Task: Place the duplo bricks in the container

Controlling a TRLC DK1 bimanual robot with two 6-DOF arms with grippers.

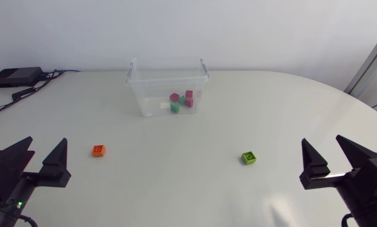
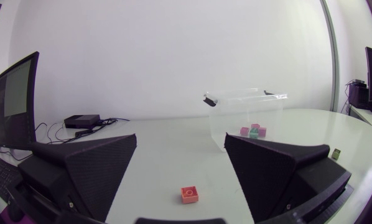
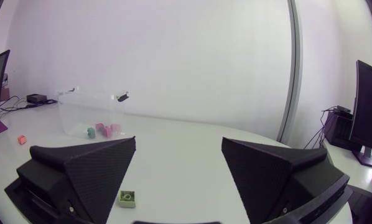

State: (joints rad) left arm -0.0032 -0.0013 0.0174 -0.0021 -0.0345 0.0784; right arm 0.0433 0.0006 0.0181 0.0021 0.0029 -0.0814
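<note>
Head view looks down on the white tabletop (image 1: 176, 189) and is the only one to take in both arms at once. The left tool (image 1: 47, 140) sits at the near left edge and the right tool (image 1: 321, 139) at the near right edge. Each has its two wedge fingers spread apart, with nothing between them. The clear plastic container (image 1: 152, 94) stands toward the far side, with a small cluster of pink and green bricks (image 1: 182, 101) on its floor. A small orange duplo brick (image 1: 98, 150) lies on the tabletop near the left tool. A lime-green duplo brick (image 1: 249, 157) lies nearer the right tool, and both are well apart from the container. A black box (image 1: 15, 77) with cables rests at the far left corner.

Left wrist view, low across the tabletop, shows the orange duplo brick ahead of the left tool, in the gap between its parted fingers and untouched. The container stands farther ahead, its dark lid clips visible from the side. The lime-green duplo brick peeks past one finger.

Right wrist view shows the lime-green duplo brick just ahead of the right tool, close beside the inner edge of one spread finger. The container and the orange duplo brick are far off to that same side.
</note>
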